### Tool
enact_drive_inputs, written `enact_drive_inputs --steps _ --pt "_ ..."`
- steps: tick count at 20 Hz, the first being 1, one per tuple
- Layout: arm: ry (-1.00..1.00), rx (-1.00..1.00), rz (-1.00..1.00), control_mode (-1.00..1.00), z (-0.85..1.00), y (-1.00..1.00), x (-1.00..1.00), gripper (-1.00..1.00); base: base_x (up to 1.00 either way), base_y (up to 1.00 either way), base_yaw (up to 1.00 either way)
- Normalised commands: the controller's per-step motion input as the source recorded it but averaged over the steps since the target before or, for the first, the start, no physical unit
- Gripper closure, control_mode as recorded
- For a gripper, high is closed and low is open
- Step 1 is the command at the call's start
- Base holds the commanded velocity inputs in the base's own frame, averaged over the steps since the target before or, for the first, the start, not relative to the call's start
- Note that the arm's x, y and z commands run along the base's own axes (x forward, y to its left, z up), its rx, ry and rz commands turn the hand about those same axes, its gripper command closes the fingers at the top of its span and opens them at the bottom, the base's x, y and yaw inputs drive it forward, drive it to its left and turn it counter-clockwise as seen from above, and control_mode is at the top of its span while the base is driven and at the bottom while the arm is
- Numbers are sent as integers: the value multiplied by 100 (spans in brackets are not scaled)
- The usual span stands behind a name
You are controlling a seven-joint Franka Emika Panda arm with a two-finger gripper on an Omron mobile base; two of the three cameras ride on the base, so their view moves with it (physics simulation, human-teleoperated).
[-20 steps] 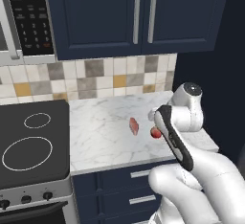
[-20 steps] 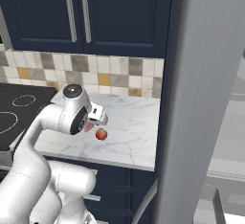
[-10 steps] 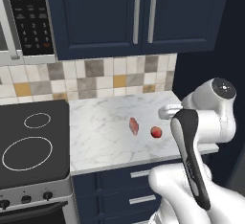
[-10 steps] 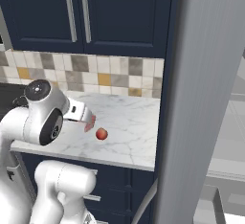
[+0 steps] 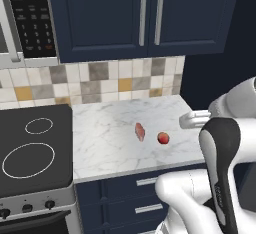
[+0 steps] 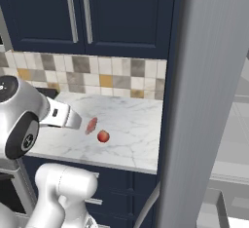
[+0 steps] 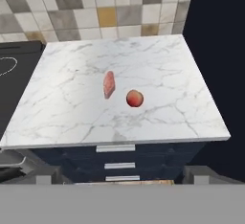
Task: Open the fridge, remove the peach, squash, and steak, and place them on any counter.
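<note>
Left base view: steak (image 5: 140, 131) is a small flat pinkish-red slab lying on the counter (image 5: 110, 128), long axis running roughly front to back. Peach (image 5: 163, 138) is a small round red-orange ball just beside it, toward the fridge side, not touching. Both sit in the middle-right of the white veined marble, stovetop (image 5: 32, 150) well apart on the far side. The arm's white wrist link pokes in over the counter's right edge, beside the peach; fingertips not visible here, so jaw state can't be read from this view.

Right base view: same pair on the counter (image 6: 131, 129), steak (image 6: 91, 125) and peach (image 6: 102, 136) close together with a small gap, peach nearer the front edge. The fridge (image 6: 204, 100) grey door fills the right side, swung open, white interior showing at the far right. The white hand housing overlaps the counter just beside the steak; fingers hidden behind it, can't tell the jaw opening.

Hand view: camera looks down on the counter (image 7: 158, 74) from in front. Steak (image 7: 109, 84) and peach (image 7: 135, 98) are near the slab's centre, peach showing a paler patch. Navy drawers (image 7: 119, 158) with silver bar handles below the front edge. Fingertips aren't clearly distinguishable at the bottom, so jaw width can't be told; both items lie well apart from the hand.
</note>
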Motion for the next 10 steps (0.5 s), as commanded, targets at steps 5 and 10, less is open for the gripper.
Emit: enact_drive_inputs --steps 5,10 --pt "2 0 0 -100 2 0 -28 -100 0 0 0" --pt "3 0 0 100 0 0 0 -100 -14 0 0"
